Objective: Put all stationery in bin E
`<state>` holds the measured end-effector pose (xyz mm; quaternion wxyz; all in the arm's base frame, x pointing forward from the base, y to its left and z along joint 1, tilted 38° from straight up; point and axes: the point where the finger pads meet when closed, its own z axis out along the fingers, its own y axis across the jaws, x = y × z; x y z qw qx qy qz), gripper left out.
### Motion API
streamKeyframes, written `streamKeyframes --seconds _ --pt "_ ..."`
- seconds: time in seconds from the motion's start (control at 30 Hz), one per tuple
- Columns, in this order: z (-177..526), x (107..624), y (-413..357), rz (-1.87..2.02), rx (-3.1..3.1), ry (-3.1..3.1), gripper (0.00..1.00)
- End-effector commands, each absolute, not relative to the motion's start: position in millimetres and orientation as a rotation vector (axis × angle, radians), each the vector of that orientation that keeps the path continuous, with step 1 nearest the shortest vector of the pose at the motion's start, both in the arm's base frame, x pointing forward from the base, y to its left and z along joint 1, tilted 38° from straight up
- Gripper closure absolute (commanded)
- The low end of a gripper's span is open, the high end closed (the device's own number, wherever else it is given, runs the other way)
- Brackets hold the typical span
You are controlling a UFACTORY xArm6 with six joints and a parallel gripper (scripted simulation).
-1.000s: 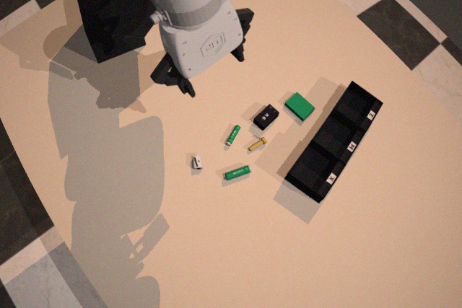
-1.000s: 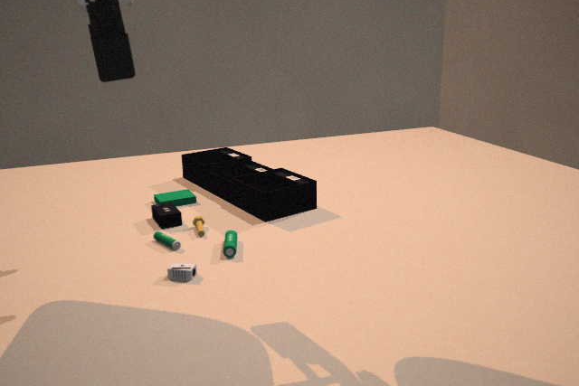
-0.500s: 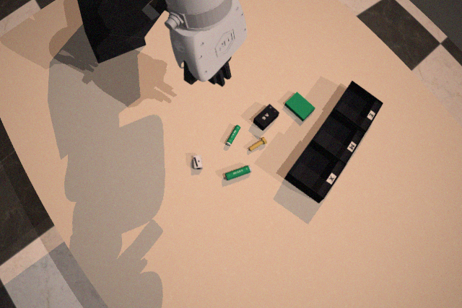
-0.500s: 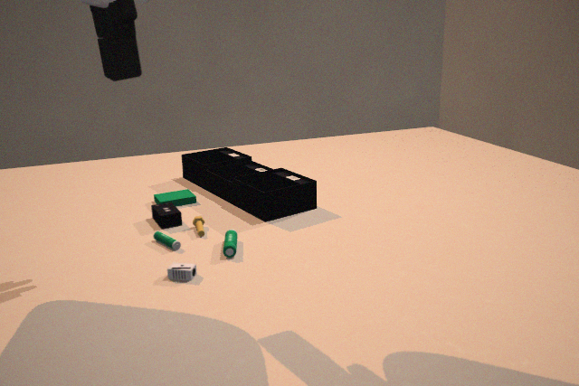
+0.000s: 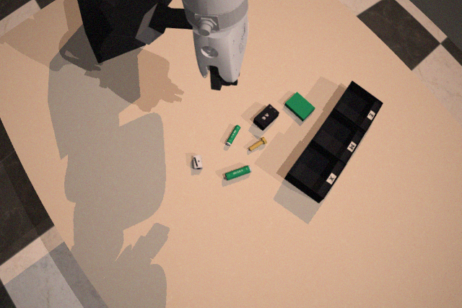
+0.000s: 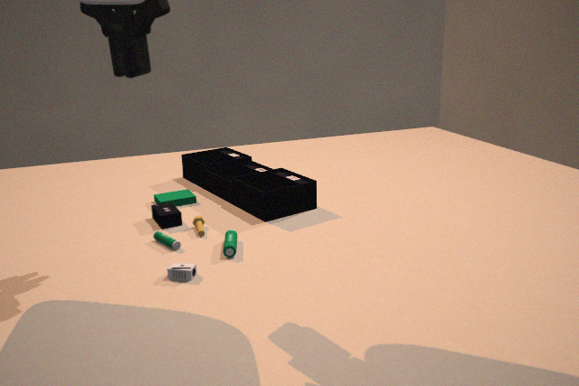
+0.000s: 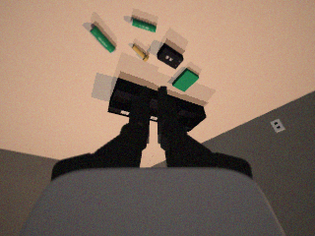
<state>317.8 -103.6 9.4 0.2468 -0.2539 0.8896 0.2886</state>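
We see the tool (image 6: 129, 57) hanging high above the table (image 6: 421, 213), its two black fingers pressed nearly together with nothing between them.

Below and beyond the tool stands a long black row of bins (image 5: 333, 146), three compartments side by side. Each carries a small white label: E (image 5: 371, 114) on the end compartment, M (image 5: 351, 146) on the middle one, X (image 5: 330, 178) on the other end.

Between the tool and the bins lie the loose things, all on the table and none in a bin. A flat green eraser (image 5: 299, 105) lies just beside the E end of the row. Next to it, nearer the tool, sits a small black block battery (image 5: 266, 116) with white markings we cannot read. Farther out lie a thin green battery (image 5: 232, 135), a yellow bolt (image 5: 257, 143), and a thicker green battery (image 5: 237, 172) with pale lettering too small to read. Farthest from the bins, set apart, lies a small grey pencil sharpener (image 5: 196, 161).
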Motion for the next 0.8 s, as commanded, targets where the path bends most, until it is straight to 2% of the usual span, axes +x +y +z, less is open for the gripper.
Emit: streamKeyframes --seconds 0.0,0.77 --pt "12.8 321.9 -102.8 0.715 -0.871 2.342 0.93" --pt "26.6 337.9 -92.8 0.404 -1.606 1.841 0.93"
